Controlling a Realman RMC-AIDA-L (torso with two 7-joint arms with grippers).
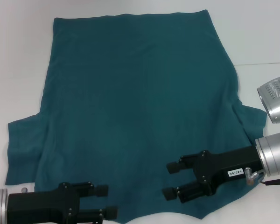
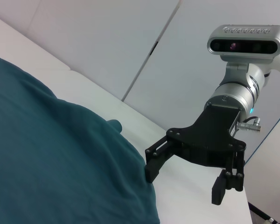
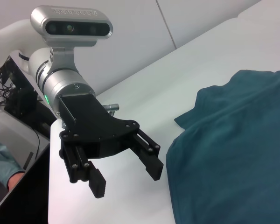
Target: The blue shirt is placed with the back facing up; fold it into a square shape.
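— What's on the left from where you stand?

— The left gripper, low at the near edge of the white table. Its 2 black fingers are spread apart with nothing between them, hovering over the near shoulder area of the blue shirt. The right wrist view shows the same claw gaping, beside the cloth but apart from it.

— And the shirt itself?

— Spread flat across the middle of the table, plain teal side up, no lettering visible. It looks turned so the wide straight edge is at the far side and the sleeves sit nearer the robot. 1 sleeve sticks out on the left, lying flat with a few soft wrinkles. The other sleeve pokes out on the right, slightly rumpled.

— Moving right, what about the other arm?

— The right gripper reaches in from the right side, also over the near part of the shirt, a little farther in than the left one. Its 2 fingers are parted too, holding nothing. From the left wrist view that claw has 1 fingertip close against the shirt's edge; whether it actually touches I can't tell.

— Anything else?

— A silver camera housing sits above the right wrist.
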